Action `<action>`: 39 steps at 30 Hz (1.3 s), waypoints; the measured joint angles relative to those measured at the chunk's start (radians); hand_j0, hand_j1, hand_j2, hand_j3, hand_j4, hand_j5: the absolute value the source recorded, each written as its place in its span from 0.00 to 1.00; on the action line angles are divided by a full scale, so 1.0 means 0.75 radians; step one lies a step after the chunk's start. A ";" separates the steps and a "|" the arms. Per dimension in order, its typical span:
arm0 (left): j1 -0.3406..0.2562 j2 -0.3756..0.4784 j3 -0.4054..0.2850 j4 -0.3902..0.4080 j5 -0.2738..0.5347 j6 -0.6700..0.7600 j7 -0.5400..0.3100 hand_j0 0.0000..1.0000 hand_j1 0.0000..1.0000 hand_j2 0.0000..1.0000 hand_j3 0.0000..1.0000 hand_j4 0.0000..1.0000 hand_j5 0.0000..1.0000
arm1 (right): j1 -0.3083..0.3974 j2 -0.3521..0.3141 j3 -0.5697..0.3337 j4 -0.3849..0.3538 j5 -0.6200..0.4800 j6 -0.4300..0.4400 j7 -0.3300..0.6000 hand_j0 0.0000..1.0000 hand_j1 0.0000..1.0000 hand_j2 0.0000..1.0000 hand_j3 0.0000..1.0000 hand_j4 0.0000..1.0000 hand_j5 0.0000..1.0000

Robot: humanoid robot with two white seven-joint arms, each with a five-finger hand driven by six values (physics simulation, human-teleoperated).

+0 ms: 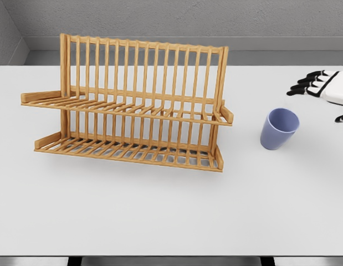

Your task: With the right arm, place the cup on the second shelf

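Note:
A blue-violet cup (279, 128) stands upright on the white table, mouth up, to the right of a wooden two-tier rack (129, 105). The rack has an upper shelf (127, 104) and a lower shelf (127, 148), both made of slats and holding nothing. My right hand (318, 86) enters at the right edge, above and to the right of the cup, apart from it. Its black-tipped fingers (305, 83) are stretched out toward the left and hold nothing. The left arm does not show.
The white table (160, 216) spans the whole view, with its front edge near the bottom. A grey wall runs behind the rack. The rack's tall slatted back stands at the far side of both shelves.

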 measured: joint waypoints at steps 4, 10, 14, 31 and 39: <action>0.000 0.000 0.000 0.000 0.000 0.000 0.000 1.00 1.00 1.00 1.00 1.00 1.00 | -0.249 0.101 0.147 0.065 -0.020 -0.001 0.072 1.00 1.00 1.00 1.00 1.00 1.00; 0.000 0.000 0.000 0.000 0.000 0.000 0.000 1.00 1.00 1.00 1.00 1.00 1.00 | -0.276 0.185 0.359 0.172 -0.017 -0.002 0.095 1.00 1.00 1.00 1.00 1.00 1.00; 0.000 0.000 0.000 0.000 0.000 0.000 0.000 1.00 1.00 1.00 1.00 1.00 1.00 | -0.276 0.196 0.386 0.200 -0.012 -0.002 0.097 1.00 1.00 1.00 1.00 1.00 1.00; 0.000 0.000 0.000 0.000 0.000 0.000 0.000 1.00 1.00 1.00 1.00 1.00 1.00 | -0.289 0.231 0.484 0.264 -0.009 -0.002 0.098 1.00 1.00 1.00 1.00 1.00 1.00; 0.000 0.000 0.000 0.000 0.000 0.000 0.000 1.00 1.00 1.00 1.00 1.00 1.00 | -0.287 0.234 0.490 0.272 -0.008 -0.002 0.098 0.77 0.77 0.77 0.77 0.77 0.77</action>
